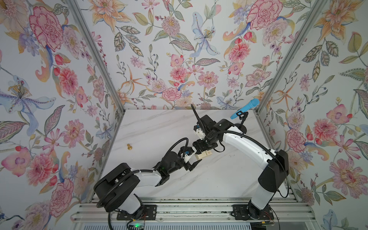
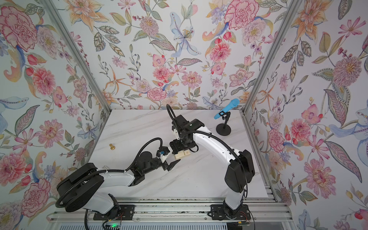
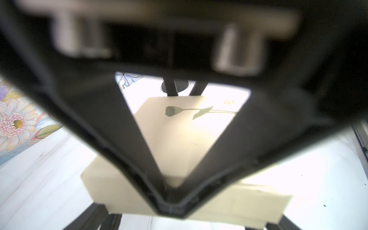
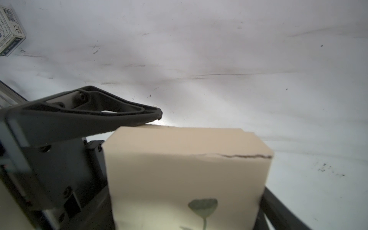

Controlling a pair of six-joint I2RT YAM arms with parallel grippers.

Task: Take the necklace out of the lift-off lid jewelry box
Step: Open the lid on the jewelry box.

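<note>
The cream lift-off lid jewelry box [image 1: 203,155] [image 2: 182,155] is held up in the air over mid-table with its lid on; a flower-stem drawing [image 3: 171,111] marks the lid, and a thin seam [image 4: 239,156] shows between lid and base. The necklace is hidden inside. My right gripper [image 1: 203,150] [image 4: 185,199] comes down from above, shut on the box with a finger against each side. My left gripper [image 1: 196,155] [image 3: 187,223] reaches in from the left, well above the table. It is shut on the box too, its fingers [image 4: 139,117] against the sides.
A small gold knob [image 1: 129,147] [image 2: 112,147] lies at the table's left. A blue microphone [image 1: 245,109] [image 2: 227,108] on a black stand [image 2: 223,129] stands at the back right. A small printed card box [image 4: 10,29] lies beyond the jewelry box in the right wrist view.
</note>
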